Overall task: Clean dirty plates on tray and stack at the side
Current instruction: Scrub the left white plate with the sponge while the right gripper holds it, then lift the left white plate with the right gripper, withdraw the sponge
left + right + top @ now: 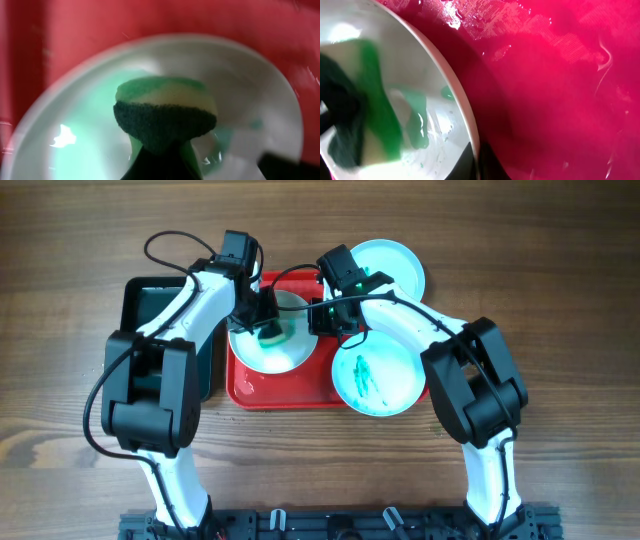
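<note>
A cream-white plate [262,360] lies on the left half of the red tray [285,398]. My left gripper [266,320] is shut on a green-and-yellow sponge [273,334] and presses it onto the plate's middle. In the left wrist view the sponge [165,117] sits on the wet plate [250,85]. My right gripper [320,318] is shut on the plate's right rim, seen pinched in the right wrist view [477,161]. A cyan plate with green smears [375,375] lies at the tray's right end. Another cyan plate [390,265] lies over the tray's back right corner.
A dark green-black tray [150,305] lies left of the red tray, under my left arm. Bare wooden table [560,280] surrounds the trays. Water drops lie on the red tray floor [560,100].
</note>
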Robot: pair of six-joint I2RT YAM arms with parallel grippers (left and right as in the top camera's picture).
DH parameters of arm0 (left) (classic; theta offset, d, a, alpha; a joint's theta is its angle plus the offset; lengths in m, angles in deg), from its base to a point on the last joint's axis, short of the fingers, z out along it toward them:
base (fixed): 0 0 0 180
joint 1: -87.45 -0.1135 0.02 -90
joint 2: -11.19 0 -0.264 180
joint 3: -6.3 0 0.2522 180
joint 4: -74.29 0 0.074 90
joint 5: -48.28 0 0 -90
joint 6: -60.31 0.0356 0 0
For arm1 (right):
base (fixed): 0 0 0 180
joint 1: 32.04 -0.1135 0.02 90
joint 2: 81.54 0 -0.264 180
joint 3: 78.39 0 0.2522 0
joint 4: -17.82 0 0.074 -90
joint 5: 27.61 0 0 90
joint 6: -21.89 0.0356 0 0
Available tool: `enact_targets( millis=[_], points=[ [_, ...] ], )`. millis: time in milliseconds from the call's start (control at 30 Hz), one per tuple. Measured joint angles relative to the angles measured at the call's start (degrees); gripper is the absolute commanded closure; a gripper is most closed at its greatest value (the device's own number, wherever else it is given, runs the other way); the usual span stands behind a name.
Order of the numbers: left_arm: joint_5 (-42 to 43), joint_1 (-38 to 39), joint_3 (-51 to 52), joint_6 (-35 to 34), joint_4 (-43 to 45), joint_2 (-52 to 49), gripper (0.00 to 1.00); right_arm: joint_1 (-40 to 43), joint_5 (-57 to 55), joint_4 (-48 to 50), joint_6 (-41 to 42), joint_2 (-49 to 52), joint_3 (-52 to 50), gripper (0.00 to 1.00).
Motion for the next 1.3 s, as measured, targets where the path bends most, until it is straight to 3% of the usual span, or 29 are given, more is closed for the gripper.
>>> enact_targets(
  millis=[200,500,767,1033,1300],
  points=[
    [-9.6,0.4,-0.5,-6.1,-5.9,0.0,0.96,0.0,0.0,0.0,0.2,0.0,0.0,0.96],
    [6.2,-0.3,-0.9,1.1,-11.1,1.7,0.96,0.0,0.5,-0.3,0.2,0.0,0.0,0.96],
    [8.0,-12.3,-6.3,1.7,-9.2,15.6,0.96,0.6,0.1,-2.4,0.2,-1.5,0.0,0.96],
    [7.9,-13.3,-6.3,1.7,-9.6,15.2,0.96,-4.0,-24.2,-9.4,-2.3,-18.6,0.0,0.96],
    [7.7,-13.3,-6.3,1.7,-9.7,15.2,0.96,-18.6,-66.7,-15.8,-3.1,-21.0,0.0,0.96]
  ],
)
